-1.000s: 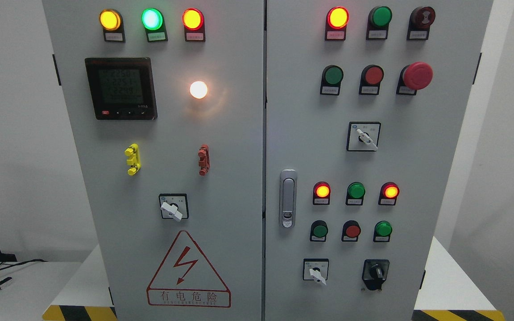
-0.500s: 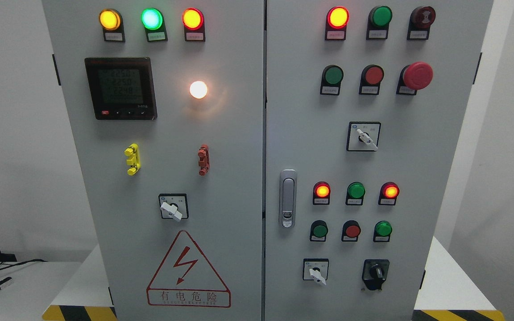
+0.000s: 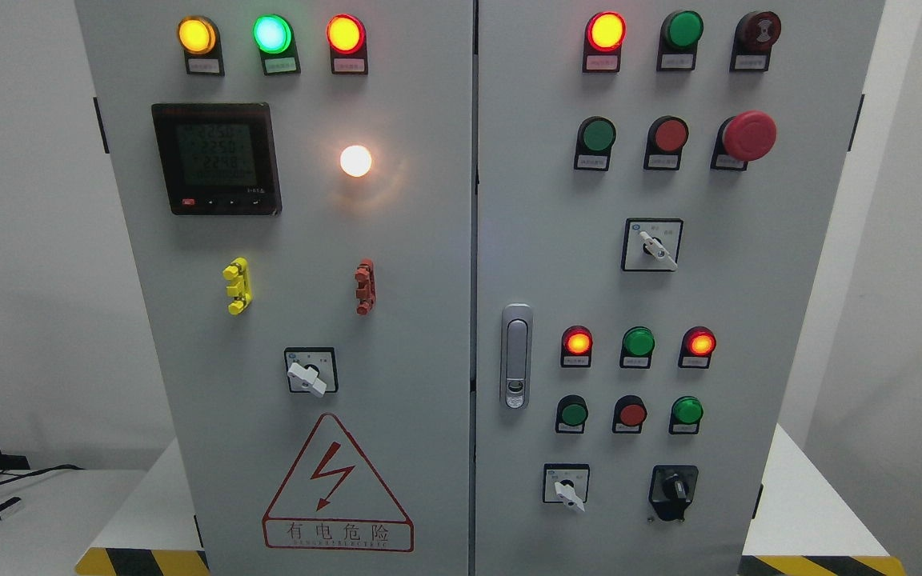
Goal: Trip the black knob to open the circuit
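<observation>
The black knob point(image 3: 674, 488) sits on a black square plate at the lower right of the grey electrical cabinet's right door point(image 3: 669, 288). Its ridge points roughly upright. To its left is a white-handled selector switch point(image 3: 567, 487) on a white plate. Neither of my hands is in view.
The right door carries rows of red and green lamps and buttons, a red mushroom stop button point(image 3: 747, 135), another white selector point(image 3: 654, 246) and a metal door latch point(image 3: 516, 356). The left door point(image 3: 293, 288) has a meter, lamps and a warning triangle. A white table point(image 3: 805, 512) stands under the cabinet.
</observation>
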`<move>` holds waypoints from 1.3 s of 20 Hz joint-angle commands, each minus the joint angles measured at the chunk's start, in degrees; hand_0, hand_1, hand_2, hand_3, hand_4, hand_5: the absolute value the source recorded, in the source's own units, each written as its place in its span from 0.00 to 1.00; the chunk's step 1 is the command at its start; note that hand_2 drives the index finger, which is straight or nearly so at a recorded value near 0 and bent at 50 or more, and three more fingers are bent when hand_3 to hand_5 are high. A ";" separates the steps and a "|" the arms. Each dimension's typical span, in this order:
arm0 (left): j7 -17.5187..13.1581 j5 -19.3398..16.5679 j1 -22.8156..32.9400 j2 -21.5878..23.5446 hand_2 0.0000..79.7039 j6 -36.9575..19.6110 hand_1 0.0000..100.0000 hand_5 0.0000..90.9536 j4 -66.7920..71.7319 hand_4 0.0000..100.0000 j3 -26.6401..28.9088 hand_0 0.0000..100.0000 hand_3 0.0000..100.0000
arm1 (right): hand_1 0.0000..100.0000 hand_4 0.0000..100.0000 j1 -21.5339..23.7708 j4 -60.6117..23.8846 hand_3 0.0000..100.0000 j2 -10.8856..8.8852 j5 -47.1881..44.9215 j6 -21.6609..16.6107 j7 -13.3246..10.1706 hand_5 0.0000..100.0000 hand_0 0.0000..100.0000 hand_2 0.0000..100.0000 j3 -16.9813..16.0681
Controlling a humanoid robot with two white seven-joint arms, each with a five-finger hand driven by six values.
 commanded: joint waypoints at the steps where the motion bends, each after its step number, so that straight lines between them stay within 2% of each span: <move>1: -0.04 -1.76 0.00 0.03 0.00 -0.05 0.39 0.00 0.00 0.00 0.00 0.12 0.00 | 0.83 0.77 -1.17 0.30 0.85 -0.82 -0.05 0.80 0.04 0.80 0.42 0.52 -0.20; 8: -0.04 -1.76 0.00 -0.06 0.00 -0.05 0.39 0.00 0.00 0.00 0.00 0.12 0.00 | 0.82 0.77 -3.46 1.44 0.85 -0.73 -0.05 1.59 0.04 0.80 0.44 0.52 0.59; 14: -0.04 -1.76 0.00 0.03 0.00 -0.05 0.39 0.00 0.00 0.00 0.00 0.12 0.00 | 0.82 0.77 -7.94 4.25 0.85 -0.20 0.12 3.26 0.12 0.80 0.44 0.52 1.03; 26: -0.04 -1.76 0.00 0.03 0.00 -0.05 0.39 0.00 0.00 0.00 0.00 0.12 0.00 | 0.81 0.77 -10.14 6.63 0.85 -0.03 0.30 3.34 -0.05 0.80 0.45 0.51 2.87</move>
